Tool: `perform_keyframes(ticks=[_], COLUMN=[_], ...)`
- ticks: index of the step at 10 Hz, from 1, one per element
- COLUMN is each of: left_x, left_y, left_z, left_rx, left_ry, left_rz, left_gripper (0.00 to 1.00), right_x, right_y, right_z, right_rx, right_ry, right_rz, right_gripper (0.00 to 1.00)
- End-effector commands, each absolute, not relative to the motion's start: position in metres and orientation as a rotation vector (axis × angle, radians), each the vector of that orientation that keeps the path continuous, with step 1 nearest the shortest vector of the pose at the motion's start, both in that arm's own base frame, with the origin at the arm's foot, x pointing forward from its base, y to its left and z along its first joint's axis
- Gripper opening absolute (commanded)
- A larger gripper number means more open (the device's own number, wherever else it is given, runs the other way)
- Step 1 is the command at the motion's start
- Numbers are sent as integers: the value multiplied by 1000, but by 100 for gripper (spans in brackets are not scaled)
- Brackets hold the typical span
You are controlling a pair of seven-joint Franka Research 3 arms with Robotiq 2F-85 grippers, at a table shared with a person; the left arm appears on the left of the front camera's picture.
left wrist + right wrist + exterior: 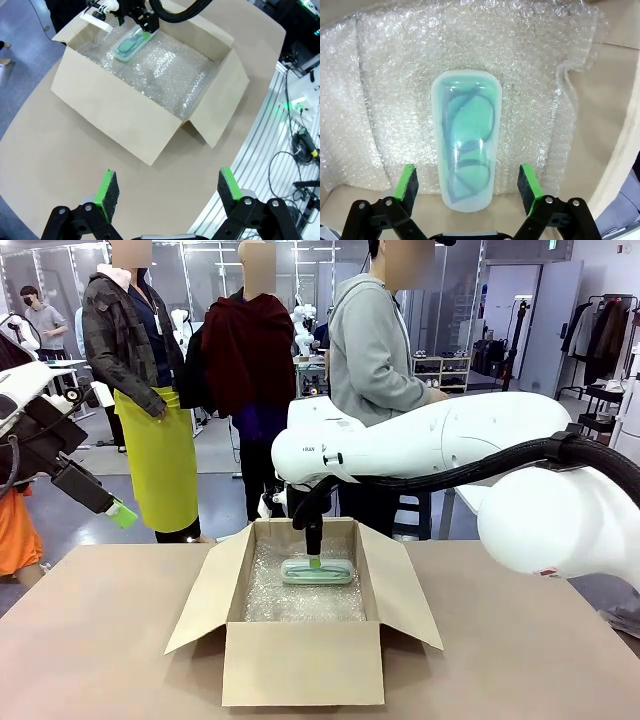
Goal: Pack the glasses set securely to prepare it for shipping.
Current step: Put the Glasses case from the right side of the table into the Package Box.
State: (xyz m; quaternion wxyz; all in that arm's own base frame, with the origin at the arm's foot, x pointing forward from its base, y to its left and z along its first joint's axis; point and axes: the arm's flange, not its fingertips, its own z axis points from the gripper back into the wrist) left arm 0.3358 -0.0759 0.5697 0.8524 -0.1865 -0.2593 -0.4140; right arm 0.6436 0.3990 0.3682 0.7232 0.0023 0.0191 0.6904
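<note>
Right gripper (466, 176): spread wide, grasping nothing, pads either side of the near end of the mint-green glasses case (466, 145) without touching, case flat on bubble wrap (520, 75) inside the open cardboard box (300, 665). Left gripper (167, 187): likewise spread and empty, box well ahead of the fingertips. Handling advice: lift straight up without brushing the case, leaving room beside for the rest of the set.

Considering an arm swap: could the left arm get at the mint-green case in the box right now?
Probably not cleanly: the open right end effector hangs right over the mint-green case, its arm spanning the cardboard box. The left end effector hovers open, off to one side.
</note>
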Motion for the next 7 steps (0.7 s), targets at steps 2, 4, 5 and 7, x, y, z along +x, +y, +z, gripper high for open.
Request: perform_keyframes(ticks=[2, 4, 5, 7], left_x=[335, 335, 335, 335], left_y=[-73, -73, -73, -73], left_z=[571, 571, 571, 571], left_rx=[-415, -415, -415, -415], left_ry=[-554, -554, -554, -554], left_rz=[-892, -892, -892, -892], left_gripper=[100, 100, 100, 100], right_x=[642, 642, 642, 642], right_y=[402, 402, 402, 402], right_z=[368, 368, 368, 368], right_rx=[-6, -6, -6, -6], right_ry=[42, 42, 42, 42], right_rz=[1532, 1532, 1532, 1532], right_gripper=[100, 100, 100, 100])
